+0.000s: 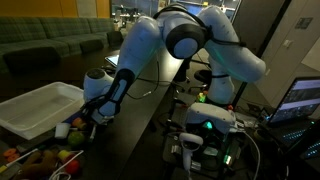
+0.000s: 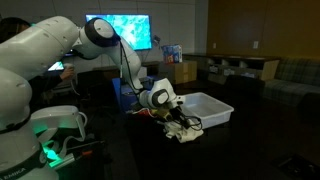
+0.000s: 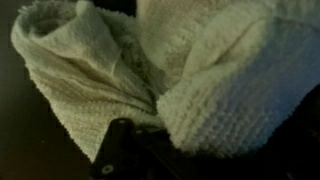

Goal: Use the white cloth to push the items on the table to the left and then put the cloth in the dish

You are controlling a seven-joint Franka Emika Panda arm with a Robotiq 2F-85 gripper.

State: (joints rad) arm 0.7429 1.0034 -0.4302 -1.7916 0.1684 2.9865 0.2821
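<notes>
arm point(image 2: 55, 45) bent low over table point(image 2: 250, 150), gripper point(image 2: 174, 118) pinching bunched white cloth point(image 3: 90, 70), beside dish point(image 2: 216, 113)

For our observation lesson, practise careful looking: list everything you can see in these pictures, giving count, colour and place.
cloth: one, white, bunched at the gripper, beside the dish
dish: one, white, on the table
small items: several, red, yellow, green, in front of the dish; exact count unclear
table: one, dark
screen: one, blue picture, behind the arm
couch: one, green, background
laptop: one, open, at the edge
arm: one, white
gripper: one, dark, low over the table, pinching the cloth
</notes>
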